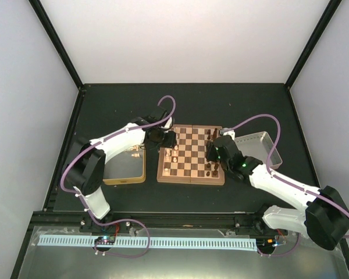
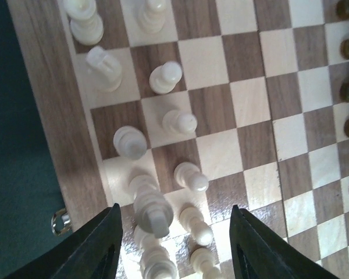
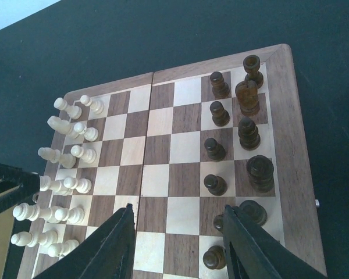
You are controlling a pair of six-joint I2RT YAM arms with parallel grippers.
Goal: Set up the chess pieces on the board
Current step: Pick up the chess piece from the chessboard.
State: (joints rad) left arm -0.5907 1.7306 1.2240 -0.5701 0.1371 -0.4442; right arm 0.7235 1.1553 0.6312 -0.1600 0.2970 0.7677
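Observation:
The board [image 1: 191, 154] lies in the middle of the black table. Cream chess pieces [image 3: 75, 154] stand in two columns along its left side, dark brown ones [image 3: 248, 133] along its right side. My left gripper [image 1: 166, 139] hangs open over the cream side. In the left wrist view its fingers [image 2: 113, 247] stand wide apart around a tall cream piece [image 2: 153, 212] without touching it. My right gripper [image 1: 214, 152] is open and empty over the board's right half; in the right wrist view [image 3: 177, 224] it hovers above bare squares beside the dark pawns.
A gold-tan tin [image 1: 125, 168] lies left of the board with a few pieces by its far edge. A silver-grey tray [image 1: 259, 145] sits right of the board. The board's metal latch [image 2: 61, 221] shows at its edge. My left gripper's tip [image 3: 6, 180] shows in the right wrist view.

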